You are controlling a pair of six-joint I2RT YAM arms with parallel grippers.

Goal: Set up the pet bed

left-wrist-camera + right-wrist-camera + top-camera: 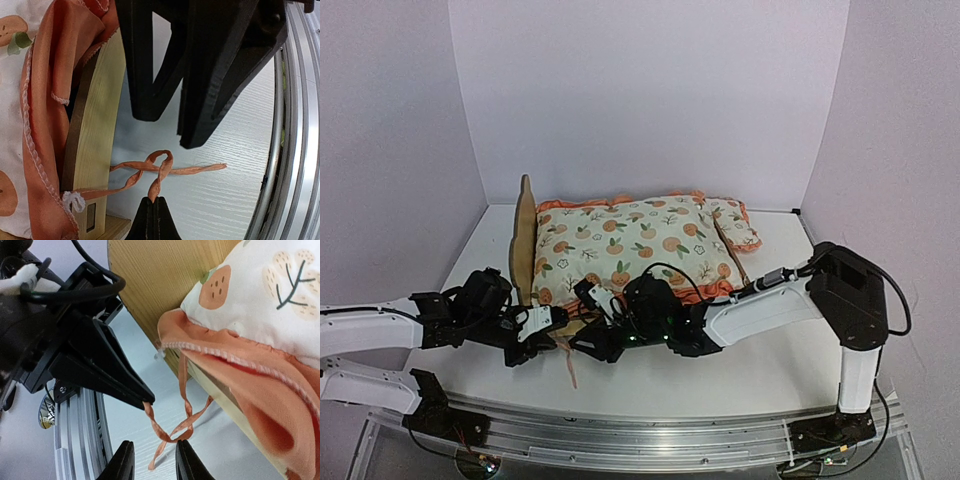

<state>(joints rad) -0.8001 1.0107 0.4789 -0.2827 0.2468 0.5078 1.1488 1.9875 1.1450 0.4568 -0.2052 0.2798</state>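
White table (760, 372) | pet bed (525, 238) mid-table, lying under fruit-print cushion (630, 240) | left gripper (153, 201) pinched tight on orange ribbon (165, 167) beside bed's wooden end | right gripper (155, 456) fingers apart, near same ribbon

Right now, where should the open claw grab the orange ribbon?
Probably the loose tail of the orange ribbon, just below where the left gripper pinches it shut. That thin strand hangs between the open fingers of the right gripper, so come straight on as it points and close.
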